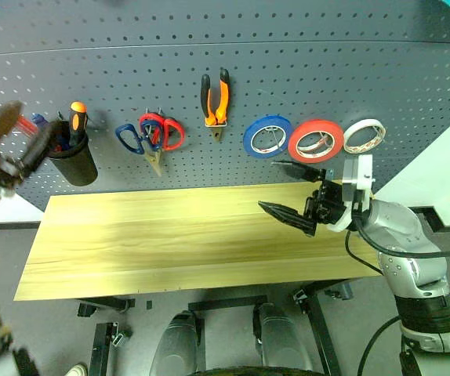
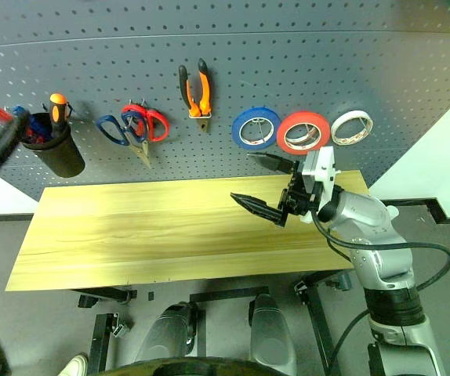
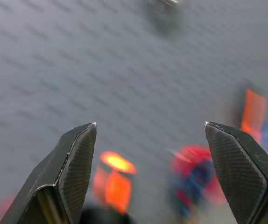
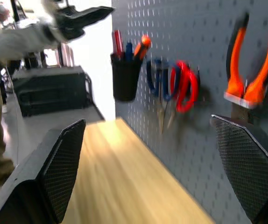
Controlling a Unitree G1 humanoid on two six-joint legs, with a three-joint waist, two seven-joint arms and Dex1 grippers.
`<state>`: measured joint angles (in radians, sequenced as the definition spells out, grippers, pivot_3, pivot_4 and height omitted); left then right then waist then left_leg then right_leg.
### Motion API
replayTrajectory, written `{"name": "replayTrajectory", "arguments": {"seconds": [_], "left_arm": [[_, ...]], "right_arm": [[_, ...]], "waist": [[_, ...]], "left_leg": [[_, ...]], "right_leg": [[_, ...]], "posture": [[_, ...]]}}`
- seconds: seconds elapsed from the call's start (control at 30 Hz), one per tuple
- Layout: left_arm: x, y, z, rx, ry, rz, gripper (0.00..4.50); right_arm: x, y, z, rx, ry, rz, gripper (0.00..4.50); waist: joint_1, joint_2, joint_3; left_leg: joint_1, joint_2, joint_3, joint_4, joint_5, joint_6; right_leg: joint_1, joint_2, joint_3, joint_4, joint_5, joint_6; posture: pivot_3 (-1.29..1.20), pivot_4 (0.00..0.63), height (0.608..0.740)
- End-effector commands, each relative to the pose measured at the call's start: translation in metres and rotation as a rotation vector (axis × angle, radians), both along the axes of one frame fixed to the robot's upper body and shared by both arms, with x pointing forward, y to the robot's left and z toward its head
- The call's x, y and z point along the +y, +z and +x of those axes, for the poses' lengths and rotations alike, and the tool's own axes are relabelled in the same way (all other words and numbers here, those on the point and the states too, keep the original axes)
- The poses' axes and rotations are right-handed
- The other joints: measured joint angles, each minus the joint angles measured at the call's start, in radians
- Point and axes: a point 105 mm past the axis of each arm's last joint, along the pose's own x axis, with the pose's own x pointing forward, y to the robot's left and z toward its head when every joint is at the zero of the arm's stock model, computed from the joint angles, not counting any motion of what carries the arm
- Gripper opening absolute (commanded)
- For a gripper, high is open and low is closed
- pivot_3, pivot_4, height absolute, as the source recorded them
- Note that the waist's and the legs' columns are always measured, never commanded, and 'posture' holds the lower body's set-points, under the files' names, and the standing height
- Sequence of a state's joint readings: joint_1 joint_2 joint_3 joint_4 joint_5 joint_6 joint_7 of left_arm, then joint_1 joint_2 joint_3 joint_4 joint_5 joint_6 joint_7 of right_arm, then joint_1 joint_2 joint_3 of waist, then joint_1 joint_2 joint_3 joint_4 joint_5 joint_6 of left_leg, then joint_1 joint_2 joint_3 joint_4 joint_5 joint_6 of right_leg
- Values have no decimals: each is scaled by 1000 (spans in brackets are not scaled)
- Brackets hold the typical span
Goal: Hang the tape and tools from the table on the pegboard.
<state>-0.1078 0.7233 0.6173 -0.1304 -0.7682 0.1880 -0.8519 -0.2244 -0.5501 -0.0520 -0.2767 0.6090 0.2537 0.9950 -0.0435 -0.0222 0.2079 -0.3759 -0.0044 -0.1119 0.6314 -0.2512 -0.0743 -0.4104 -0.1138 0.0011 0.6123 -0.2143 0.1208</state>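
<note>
Bare table point(image 1: 170, 243), right hand point(image 1: 292, 192) spread at its far edge, left hand point(image 1: 17, 137) spread

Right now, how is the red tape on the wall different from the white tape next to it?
The red-orange tape is a bigger ring than the white tape. The red-orange tape hangs in the middle of the row, between the blue tape and the white tape, while the white tape hangs at the end of the row. Their colours differ too. Both are flat rolls with wide open centres, hanging on the pegboard above the table.
</note>
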Motion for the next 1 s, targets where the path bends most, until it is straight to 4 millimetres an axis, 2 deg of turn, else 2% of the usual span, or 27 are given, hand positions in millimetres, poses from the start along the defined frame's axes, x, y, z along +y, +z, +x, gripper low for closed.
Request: {"name": "replayTrajectory", "arguments": {"seconds": [0.03,0.1,0.23,0.3,0.37,0.4,0.5,0.7,1.0], "left_arm": [[-20,-17,-24,62,-44,70,3849],[-26,-46,-32,154,-27,95,3849],[-30,-129,-47,318,44,150,3849],[-28,-149,-52,345,71,141,3849],[-20,-179,-59,404,114,177,3849],[-18,-196,-66,438,129,197,3849],[-15,-229,-84,504,157,207,3849],[-18,-262,-101,556,177,212,3849],[-27,-270,-93,539,181,190,3849]], "right_arm": [[-18,-10,0,-20,-66,-57,4500],[-31,-27,1,0,-127,-101,4500],[-68,-84,-11,105,-235,-258,4500],[-80,-99,-16,143,-278,-278,4500],[-99,-115,-19,186,-357,-292,4500],[-110,-125,-23,211,-395,-309,4500],[-134,-145,-34,259,-489,-352,4500],[-153,-166,-46,286,-567,-413,4500],[-157,-180,-43,286,-602,-444,4500]], "waist": [[0,0,0],[0,0,-1],[4,0,-4],[6,-1,-6],[4,0,-7],[2,0,-9],[-4,2,-18],[-2,4,-23],[-1,9,-41]], "left_leg": [[0,0,0,0,0,0],[2,0,1,1,0,0],[2,0,2,2,0,0],[2,0,2,1,0,0],[1,0,2,2,0,0],[1,0,2,3,0,0],[1,0,3,3,-1,0],[0,0,4,1,-1,0],[0,0,4,1,-1,0]], "right_leg": [[0,0,0,0,-1,-2],[2,0,1,-1,-2,-4],[3,0,1,-2,-5,-3],[3,0,1,-3,-5,-3],[2,0,1,-3,-5,-3],[3,0,1,-3,-5,-3],[3,-1,1,-5,-5,-3],[3,-1,1,-11,-5,-3],[6,-3,0,-13,-5,-3]], "posture": [[-53,117,730],[-49,120,730],[-45,124,730],[-48,127,730],[-54,126,730],[-60,125,730],[-69,125,730],[-84,120,730],[-81,104,730]]}}
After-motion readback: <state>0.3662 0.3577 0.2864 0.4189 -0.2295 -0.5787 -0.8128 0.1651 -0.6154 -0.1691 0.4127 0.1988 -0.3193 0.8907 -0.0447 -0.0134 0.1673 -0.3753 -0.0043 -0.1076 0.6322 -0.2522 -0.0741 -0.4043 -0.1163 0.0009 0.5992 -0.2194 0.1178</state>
